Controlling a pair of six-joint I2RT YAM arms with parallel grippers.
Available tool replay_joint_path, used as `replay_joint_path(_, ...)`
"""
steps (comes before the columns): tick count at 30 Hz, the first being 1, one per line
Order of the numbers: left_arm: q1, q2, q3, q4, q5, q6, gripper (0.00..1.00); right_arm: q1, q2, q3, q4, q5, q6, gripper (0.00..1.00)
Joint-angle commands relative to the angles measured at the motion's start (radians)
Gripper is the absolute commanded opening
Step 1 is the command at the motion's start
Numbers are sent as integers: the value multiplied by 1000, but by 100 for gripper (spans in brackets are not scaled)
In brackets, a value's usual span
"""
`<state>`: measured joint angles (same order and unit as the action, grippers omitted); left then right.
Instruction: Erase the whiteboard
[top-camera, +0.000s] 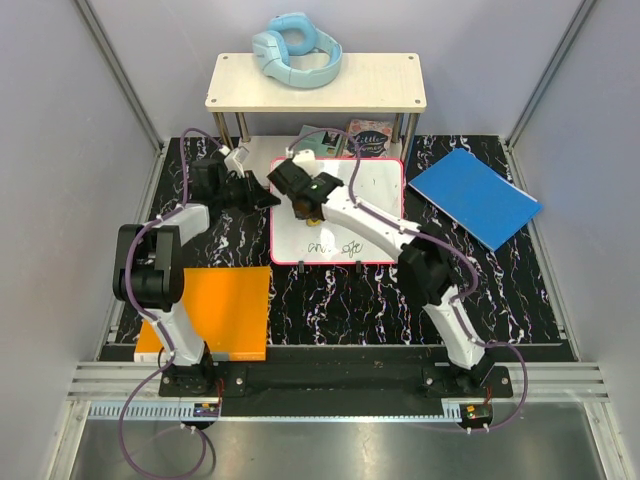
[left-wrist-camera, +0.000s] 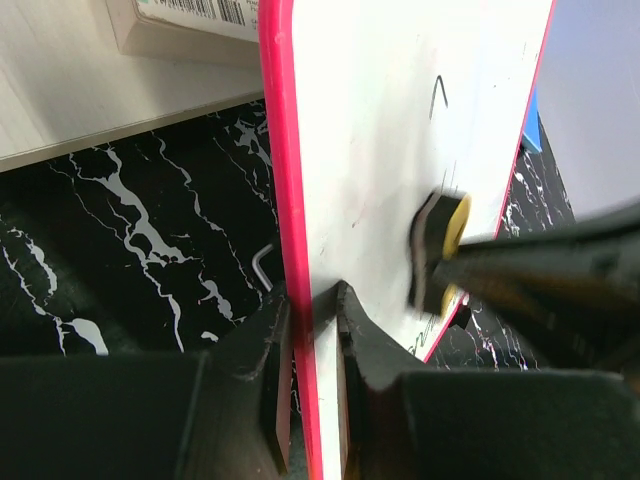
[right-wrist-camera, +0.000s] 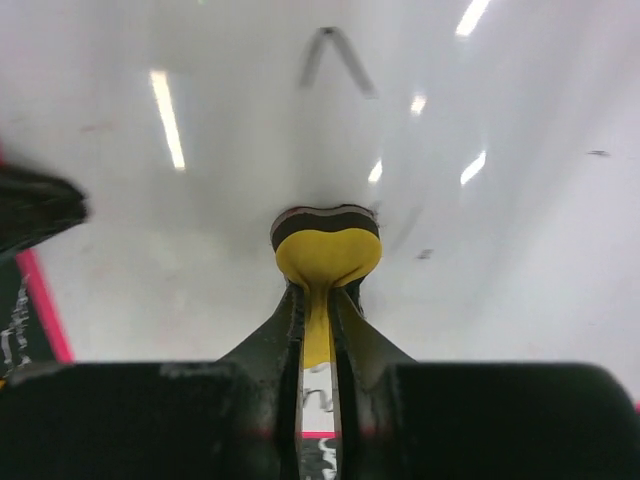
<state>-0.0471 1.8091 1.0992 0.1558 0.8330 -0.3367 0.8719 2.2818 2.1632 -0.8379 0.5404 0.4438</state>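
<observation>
i count one whiteboard (top-camera: 295, 235) – glossy white, nearly square, with a thin red-pink rim and rounded corners. it stands tilted up on the black mat (top-camera: 340, 300) with white marble veins, which spreads out under the whiteboard on all sides. near the front edge of the whiteboard is one line of dark handwriting (top-camera: 335, 246), and farther back one small angle-shaped mark (right-wrist-camera: 335, 50).

two grippers are at the whiteboard. the left gripper (left-wrist-camera: 312, 380) is pressed together on its left rim, one black finger on each face of the red edge. the right gripper (right-wrist-camera: 317, 300) is over the middle of the whiteboard and pinches one eraser (right-wrist-camera: 328, 255) — a yellow body, heart-like in outline from my wrist camera, with a dark felt layer that touches the white surface.

there are two flat sheets. one orange sheet (top-camera: 225, 305) is to the front-left of the whiteboard, and one blue sheet (top-camera: 475, 198) is to its right, turned at an angle. behind the whiteboard stands one pale shelf (top-camera: 380, 85) on metal legs, and on it one light blue padded ring (top-camera: 297, 50). behind the whiteboard's rim is one small bent metal part of its stand.
</observation>
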Motion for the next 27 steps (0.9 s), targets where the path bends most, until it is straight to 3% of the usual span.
replay_joint_path(1,-36,-11,-2,-13,-55,99,0,-142,-66,-112,-64,92,1,0)
replay_joint_path(13,-36,-13,-4,-21,-55,105,0,-290,-198,-361,28,56,-5,0)
replay_joint_path(27,-40,-13,-1,-32,-63,114,0,-447,-292,-399,82,43,-62,0)
